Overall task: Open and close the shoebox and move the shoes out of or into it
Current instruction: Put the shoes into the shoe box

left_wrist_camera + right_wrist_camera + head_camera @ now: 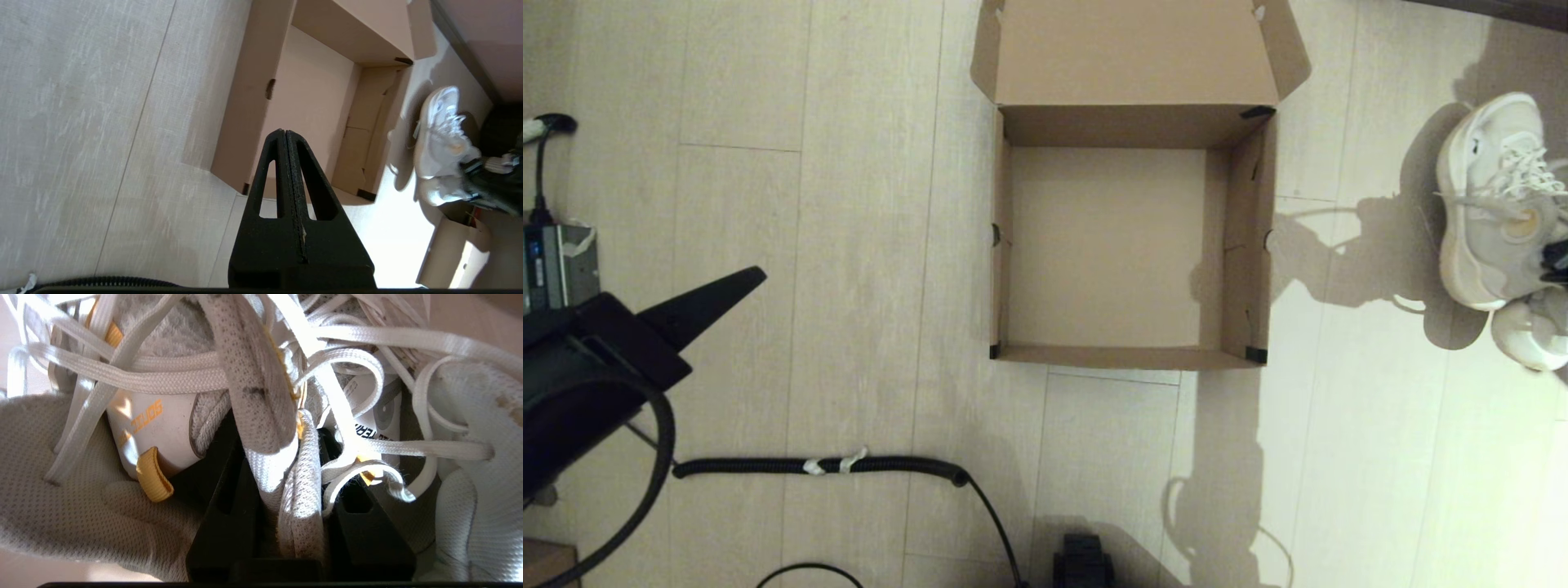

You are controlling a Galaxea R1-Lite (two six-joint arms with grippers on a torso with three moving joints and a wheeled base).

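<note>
Left arm low at left edge of head view, idle; left gripper (286, 136) jaws pressed together, holding nothing. Right gripper (292, 486) at far right edge of head view, jaws clamped on fabric of shoes (261, 388), collars and laces bunched between black fingers (222, 498).

One open cardboard shoebox (1131, 237) is counted on the floor, and two white sneakers (1494, 204) are seen beside it. Two black pincers, the left pincer (285, 134) and the right pincer (286, 457), are counted.
</note>
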